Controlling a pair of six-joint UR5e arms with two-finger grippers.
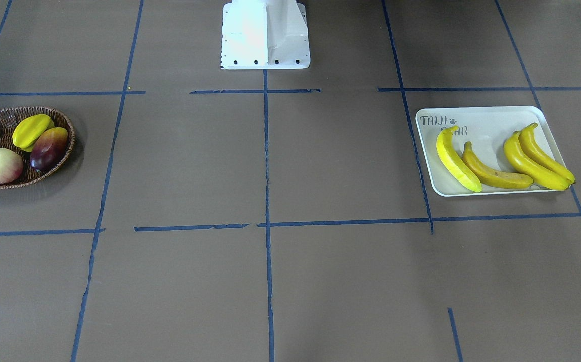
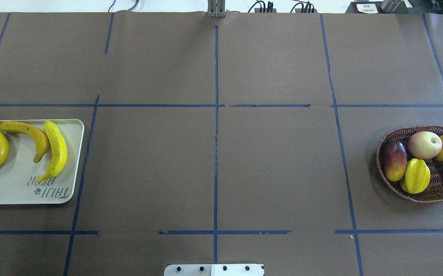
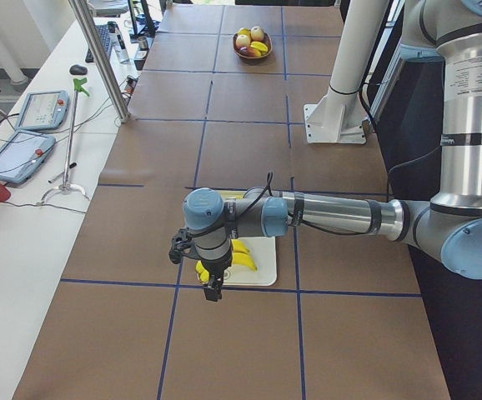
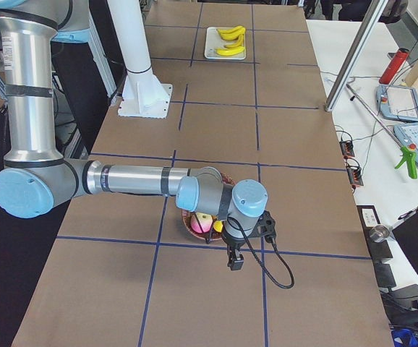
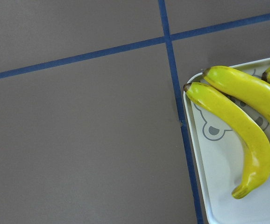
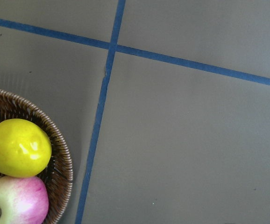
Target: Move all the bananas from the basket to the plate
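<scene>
Several yellow bananas [image 1: 496,163] lie side by side on the cream plate [image 1: 486,118], at the left edge of the overhead view [image 2: 14,184]. The wicker basket [image 2: 382,140] at the other end holds other fruit, and I see no banana in it. My left gripper [image 3: 212,290] hangs just beyond the plate's outer end, beside the bananas [image 3: 243,258]. My right gripper [image 4: 236,262] hangs beside the basket [image 4: 192,228]. Both show only in the side views, so I cannot tell whether either is open or shut. The left wrist view looks down on two bananas [image 5: 233,121] and part of a third.
In the basket are a starfruit [image 2: 417,175], a red-purple mango [image 2: 394,160], pale apples [image 2: 424,145] and a round yellow fruit [image 6: 17,147]. The white robot base [image 1: 265,40] stands mid-table. A slanted metal pole [image 3: 99,58] and tablets [image 3: 20,150] sit on the side bench.
</scene>
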